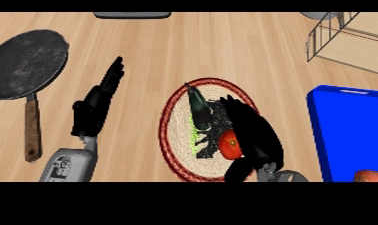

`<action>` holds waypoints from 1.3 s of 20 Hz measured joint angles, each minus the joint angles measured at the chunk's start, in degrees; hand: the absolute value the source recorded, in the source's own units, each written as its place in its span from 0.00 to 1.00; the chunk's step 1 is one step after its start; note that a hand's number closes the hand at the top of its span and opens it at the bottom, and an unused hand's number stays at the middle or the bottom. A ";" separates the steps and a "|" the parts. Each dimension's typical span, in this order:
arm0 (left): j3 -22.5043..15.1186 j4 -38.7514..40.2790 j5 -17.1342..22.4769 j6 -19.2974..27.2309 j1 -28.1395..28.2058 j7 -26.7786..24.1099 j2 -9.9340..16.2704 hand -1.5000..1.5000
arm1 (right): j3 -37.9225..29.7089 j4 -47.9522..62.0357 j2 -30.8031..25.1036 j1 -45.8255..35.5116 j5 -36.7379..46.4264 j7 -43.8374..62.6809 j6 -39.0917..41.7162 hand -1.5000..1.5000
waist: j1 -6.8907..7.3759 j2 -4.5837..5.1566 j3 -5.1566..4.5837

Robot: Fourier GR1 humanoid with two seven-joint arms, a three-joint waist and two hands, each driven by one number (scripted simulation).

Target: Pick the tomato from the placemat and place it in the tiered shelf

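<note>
At lower center of frame, tomato (229,144) sits on round placemat (174,119) w/ right robot hand (255,136) open beside it. Left robot hand (97,103) rests at left, fingers straight. Tiered shelf (341,39) upper right.

Each grey forearm (68,165) ends in a black hand (96,104).

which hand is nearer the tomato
Right. The right hand is over the placemat with fingers extended beside the tomato. The left hand is open, off the placemat to the tomato's left.
</note>
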 measured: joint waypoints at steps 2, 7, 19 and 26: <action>0.54 -0.19 0.09 -0.54 -0.23 0.20 0.15 0.50 | -0.69 -0.57 -0.48 0.71 -0.12 -0.82 0.78 0.00 | -0.03 0.00 0.00; 0.89 0.54 -0.97 -0.53 0.02 -0.86 -0.42 0.50 | -1.00 0.50 -1.39 3.28 0.84 -4.34 -0.05 1.00 | -0.07 0.00 0.00; 2.08 -0.02 -0.88 -1.84 -0.34 0.24 -0.67 0.50 | 2.24 2.90 -2.20 3.71 6.94 -10.34 -2.84 1.00 | -0.03 -0.19 -0.07; 1.63 -0.01 -1.48 -1.35 -0.49 0.31 -1.30 0.50 | -11.21 8.17 1.25 -3.06 6.93 0.24 -6.71 1.00 | 0.16 0.16 -0.02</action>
